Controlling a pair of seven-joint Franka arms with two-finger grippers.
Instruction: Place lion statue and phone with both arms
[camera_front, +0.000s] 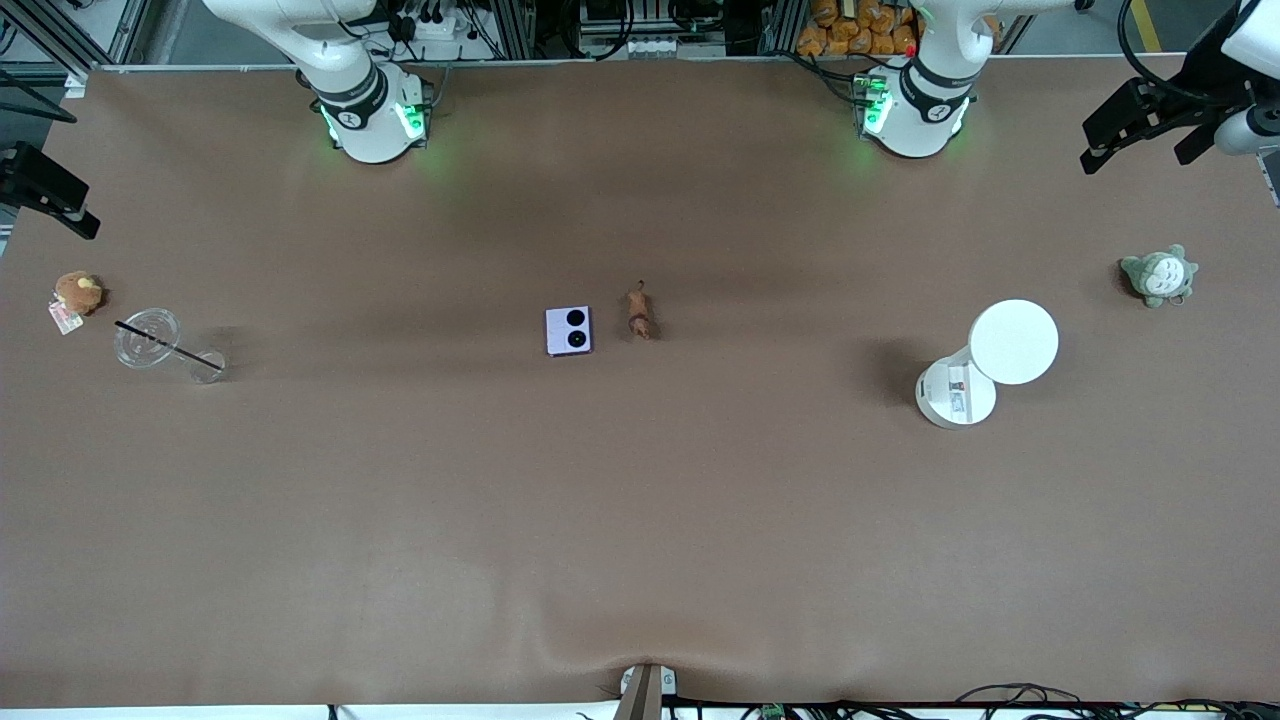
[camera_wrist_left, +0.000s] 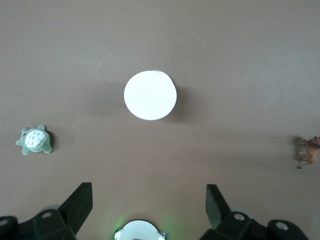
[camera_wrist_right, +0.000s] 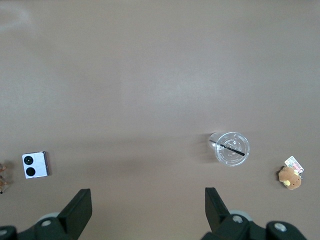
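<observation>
One flat, nearly square lavender phone (camera_front: 568, 330) with two black circles lies mid-table, just beside one small reddish-brown lion statue (camera_front: 639, 312). The left gripper (camera_wrist_left: 149, 202), jaws wide and empty, hangs over the smooth white round-topped stand (camera_wrist_left: 150, 95); the lion lies well off to its side. The right gripper (camera_wrist_right: 148, 207), equally wide, hangs between the phone and one clear plastic cup (camera_wrist_right: 232, 148).

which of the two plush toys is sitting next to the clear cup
The round brown plush toy, beside the clear cup. The grey-green plush sits near the white stand.
</observation>
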